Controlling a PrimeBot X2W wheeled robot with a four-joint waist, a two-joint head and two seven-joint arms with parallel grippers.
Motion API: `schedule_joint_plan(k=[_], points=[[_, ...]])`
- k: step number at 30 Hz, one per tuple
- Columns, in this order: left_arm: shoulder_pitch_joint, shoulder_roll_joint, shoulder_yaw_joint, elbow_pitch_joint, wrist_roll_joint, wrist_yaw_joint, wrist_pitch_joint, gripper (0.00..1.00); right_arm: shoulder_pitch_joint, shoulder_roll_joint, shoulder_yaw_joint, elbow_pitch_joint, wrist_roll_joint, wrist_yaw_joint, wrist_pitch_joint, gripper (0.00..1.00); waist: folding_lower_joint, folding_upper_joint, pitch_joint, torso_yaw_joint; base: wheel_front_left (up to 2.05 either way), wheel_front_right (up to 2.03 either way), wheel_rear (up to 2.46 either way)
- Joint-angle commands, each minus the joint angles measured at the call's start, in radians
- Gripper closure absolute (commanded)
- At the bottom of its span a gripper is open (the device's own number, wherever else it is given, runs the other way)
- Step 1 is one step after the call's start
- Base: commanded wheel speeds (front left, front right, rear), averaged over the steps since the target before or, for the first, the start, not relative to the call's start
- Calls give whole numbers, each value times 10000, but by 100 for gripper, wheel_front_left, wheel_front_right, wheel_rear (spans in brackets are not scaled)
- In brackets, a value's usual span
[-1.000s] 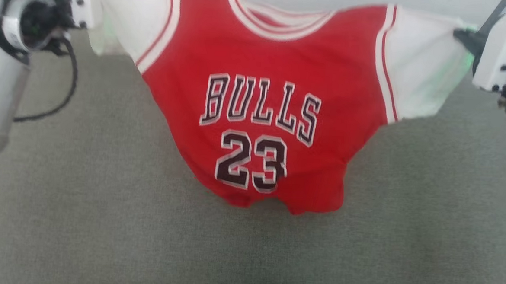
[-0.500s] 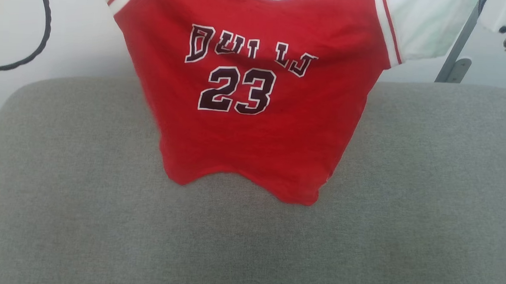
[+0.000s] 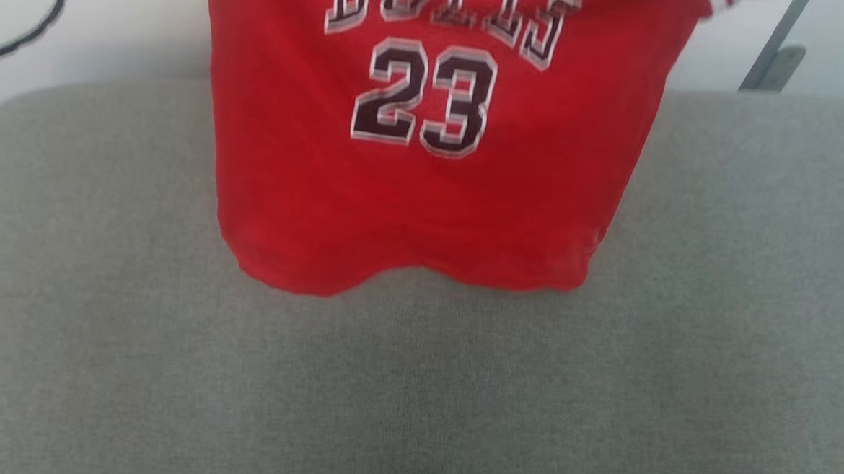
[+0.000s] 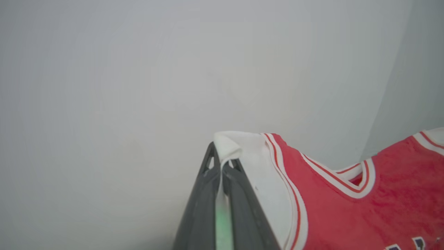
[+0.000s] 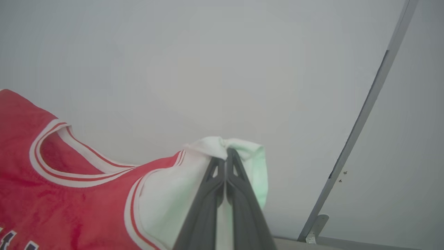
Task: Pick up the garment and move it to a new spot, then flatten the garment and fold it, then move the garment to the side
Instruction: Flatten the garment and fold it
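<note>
Two-handedly grips the red number-23 jersey garment (image 3: 423,208) by white sleeves in clenched left gripper (image 4: 222,163) and right gripper (image 5: 226,154), now hanging it straighter above the grey fabric cushion's (image 3: 414,395) far edge, ready to lay flat.

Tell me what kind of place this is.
Probably an indoor lab or test corner: a grey fabric-covered pad serves as the work surface, a bare white wall stands behind it, and a grey metal post rises beside it.
</note>
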Motion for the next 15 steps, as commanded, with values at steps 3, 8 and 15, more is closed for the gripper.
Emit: schedule_joint_plan(k=[3,8,15], points=[[-528,-103,-10,331,339,-248,-926,100,-593,-125,211,545,-169,-3,-1063,100,0,0,916,0,0,0,0],[-1418,-352,-104,937,836,-659,-2671,100,-1633,-346,681,1374,-576,-3,-3020,100,0,0,1840,12,0,0,0],[-2697,-675,-310,1584,1533,-1110,-5690,100,-2974,-835,1202,2253,-1530,-6,-5908,100,0,0,2823,171,0,0,0]])
